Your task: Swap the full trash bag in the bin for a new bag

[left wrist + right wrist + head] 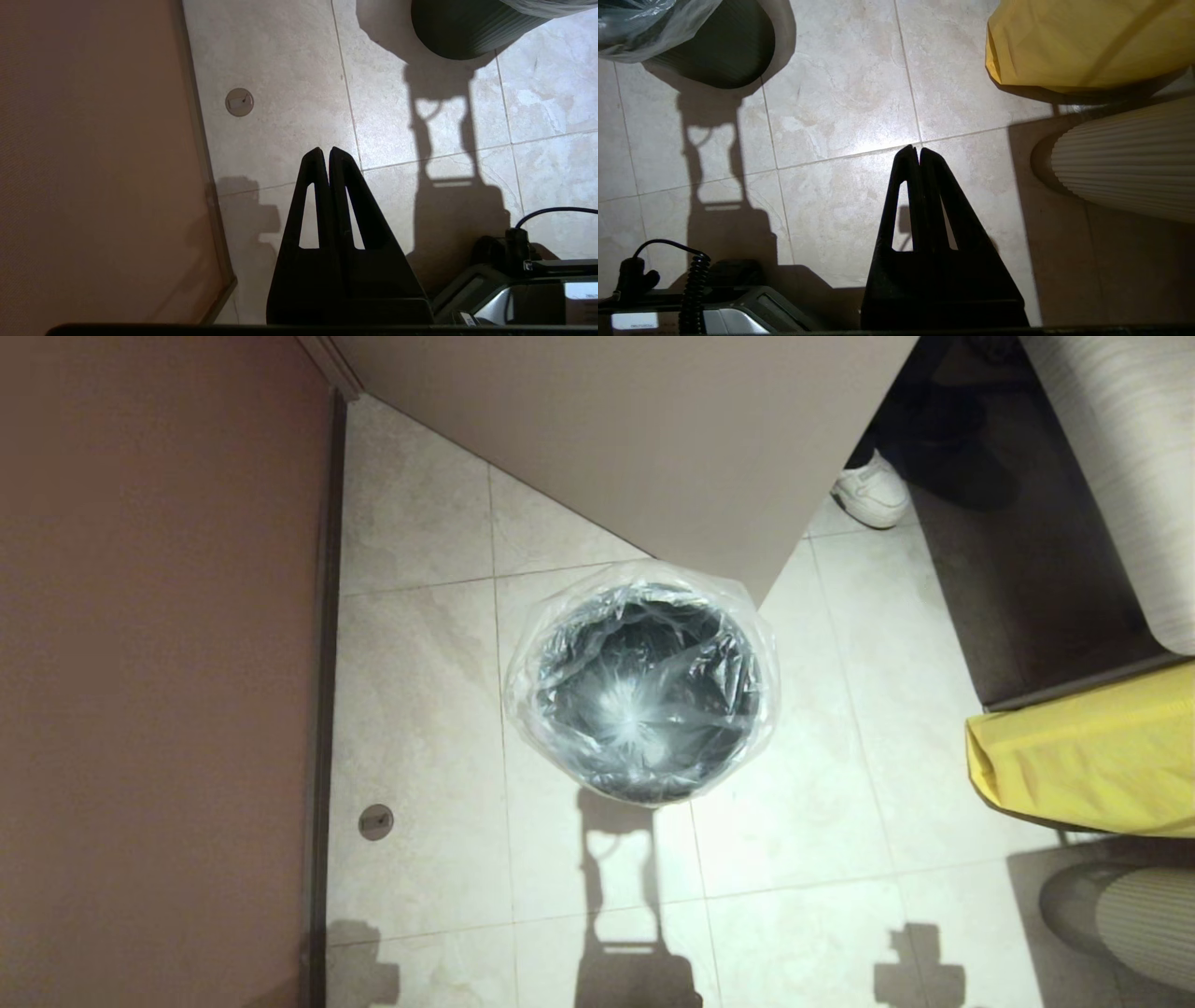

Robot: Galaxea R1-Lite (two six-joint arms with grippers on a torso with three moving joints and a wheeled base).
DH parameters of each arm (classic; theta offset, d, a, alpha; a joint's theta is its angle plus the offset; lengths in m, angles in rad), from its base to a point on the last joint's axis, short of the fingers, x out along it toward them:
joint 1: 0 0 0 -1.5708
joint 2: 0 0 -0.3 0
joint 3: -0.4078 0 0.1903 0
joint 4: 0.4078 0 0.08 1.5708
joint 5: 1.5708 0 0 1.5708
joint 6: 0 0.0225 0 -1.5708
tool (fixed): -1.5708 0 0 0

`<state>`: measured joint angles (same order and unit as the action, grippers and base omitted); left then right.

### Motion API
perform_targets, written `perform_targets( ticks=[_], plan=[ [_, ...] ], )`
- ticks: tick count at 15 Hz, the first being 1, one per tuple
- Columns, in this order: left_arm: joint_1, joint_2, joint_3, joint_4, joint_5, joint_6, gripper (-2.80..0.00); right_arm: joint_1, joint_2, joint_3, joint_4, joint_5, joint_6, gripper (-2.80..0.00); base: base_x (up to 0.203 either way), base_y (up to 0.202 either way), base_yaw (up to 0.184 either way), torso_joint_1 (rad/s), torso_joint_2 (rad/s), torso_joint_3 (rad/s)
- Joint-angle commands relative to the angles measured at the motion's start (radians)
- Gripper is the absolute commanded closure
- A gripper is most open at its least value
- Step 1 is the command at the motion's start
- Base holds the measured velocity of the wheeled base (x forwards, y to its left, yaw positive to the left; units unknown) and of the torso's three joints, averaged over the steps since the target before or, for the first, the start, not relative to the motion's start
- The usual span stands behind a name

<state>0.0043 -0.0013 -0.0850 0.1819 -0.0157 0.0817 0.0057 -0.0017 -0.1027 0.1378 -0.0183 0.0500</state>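
The bin (644,795) stands upright on the tiled floor in the middle of the head view. The new bag (644,705) lines it: its clear crinkly plastic is folded out over the rim, and the star-gathered seal lies at the bottom. Neither arm shows in the head view, only shadows near the front edge. The left gripper (325,150) is shut and empty over bare tiles, well back from the bin (462,32). The right gripper (915,148) is also shut and empty above the floor, apart from the bin (724,51) and the bag's overhang (640,23).
A brown wall (159,672) runs along the left, with a round floor fitting (376,821) beside it. A grey partition (635,429) stands just behind the bin. An opaque yellow sack (1092,756) and a ribbed cream object (1148,924) sit at the right. A white shoe (873,490) shows behind.
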Motion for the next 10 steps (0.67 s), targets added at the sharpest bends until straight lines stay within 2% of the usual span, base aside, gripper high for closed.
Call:
perform_targets(
  ticks=[1, 5, 6, 10],
  plan=[
    [0.0, 0.002, 0.029, -0.03, 0.0, 0.006, 0.0, 0.0, 0.002, 0.095, -0.12, -0.001, -0.038, 0.0, 0.0, 0.0, 0.0, 0.0, 0.0, 0.0],
    [0.0, 0.001, 0.028, -0.031, -0.009, 0.007, 0.0, 0.0, 0.002, 0.101, -0.13, -0.002, -0.06, 0.0, 0.0, 0.0, 0.0, 0.0, 0.0, 0.0],
    [0.0, 0.001, 0.028, -0.03, -0.032, 0.006, 0.0, 0.0, 0.002, 0.101, -0.13, -0.002, -0.082, 0.0, 0.0, 0.0, 0.0, 0.0, 0.0, 0.0],
    [-0.009, 0.001, 0.03, -0.035, -0.033, 0.001, 0.0, 0.0, 0.003, 0.101, -0.13, 0.0, -0.075, 0.0, 0.0, 0.0, 0.0, 0.0, 0.0, 0.0]
  ],
)
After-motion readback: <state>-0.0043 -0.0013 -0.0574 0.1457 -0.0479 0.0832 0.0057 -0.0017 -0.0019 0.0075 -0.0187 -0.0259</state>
